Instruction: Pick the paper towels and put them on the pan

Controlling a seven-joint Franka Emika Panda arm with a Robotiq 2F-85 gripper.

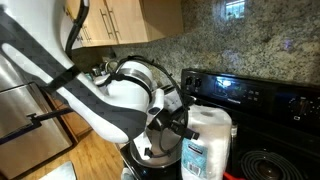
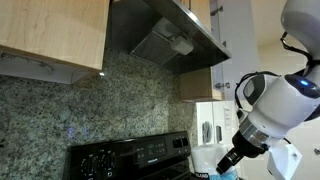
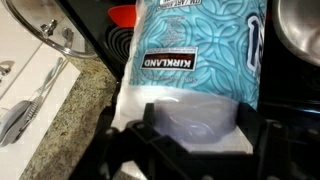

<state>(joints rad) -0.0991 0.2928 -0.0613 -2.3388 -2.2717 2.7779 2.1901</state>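
Observation:
The paper towels, a big white roll in clear wrap with blue print, stand upright on the stove; an exterior view shows them too. My gripper is at the roll's top end and open. Its black fingers straddle the wrap's bunched plastic, one on each side, very close to it. The grey metal pan shows at the top right of the wrist view, beside the roll. A reddish piece lies by the roll's far end. In an exterior view only the roll's white top peeks out under the gripper.
A speckled granite counter borders the stove on the left, with silver handles and a pot lid there. The black stove back panel and a coil burner lie behind the roll. A range hood hangs overhead.

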